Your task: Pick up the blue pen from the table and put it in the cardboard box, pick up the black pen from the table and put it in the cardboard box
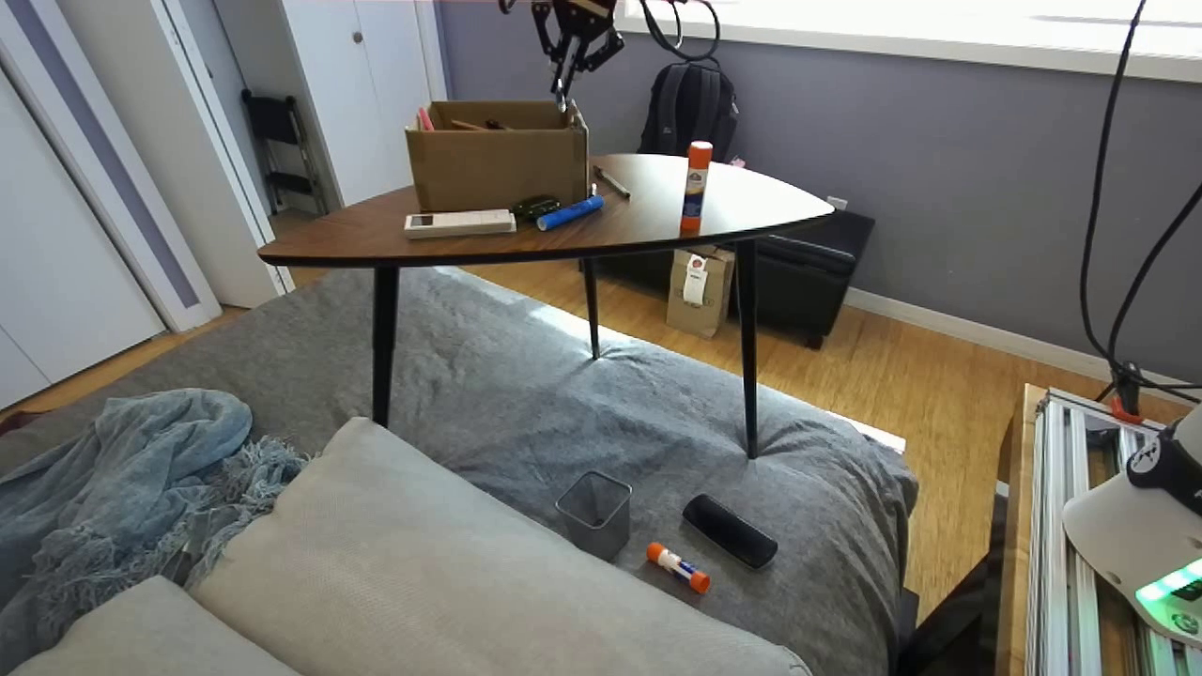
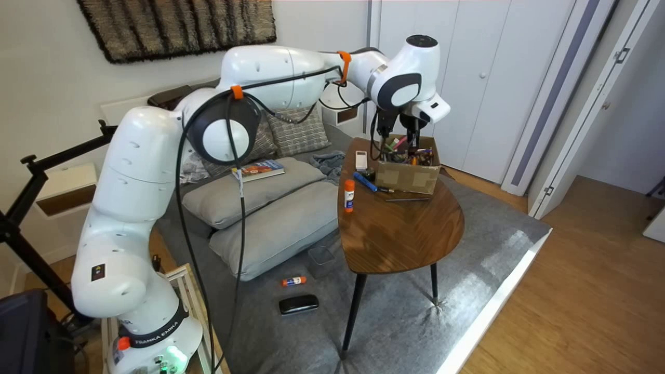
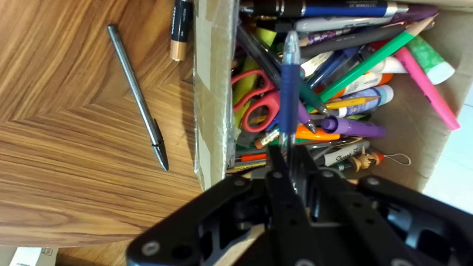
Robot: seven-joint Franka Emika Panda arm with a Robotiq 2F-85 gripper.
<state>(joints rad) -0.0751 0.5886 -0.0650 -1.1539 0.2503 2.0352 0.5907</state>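
The claw point(image 3: 289, 152) is clamped on the blue pen point(image 3: 290, 98), holding it over the cardboard box point(image 3: 212, 74). Left, right, near and far here are as the wrist view has them. The step looks like a release: I'd ease right, off the taped left wall, so the claw can spread without knocking it, then lower the pen close to the heap of pens and markers point(image 3: 351, 127) and let go. The height left beneath it is hard to judge from above. The green pencil point(image 3: 369, 64) slants across and might catch it; bare cardboard shows toward the right wall. Rise straight up afterwards.

The black pen point(image 3: 136, 87) lies on the desk point(image 3: 55, 177), left of the box and apart from it, with a battery point(image 3: 179, 31) between its far end and the wall. Its near end sits closer to the box, so a middle grip seems safer; bare wood to its left gives room.
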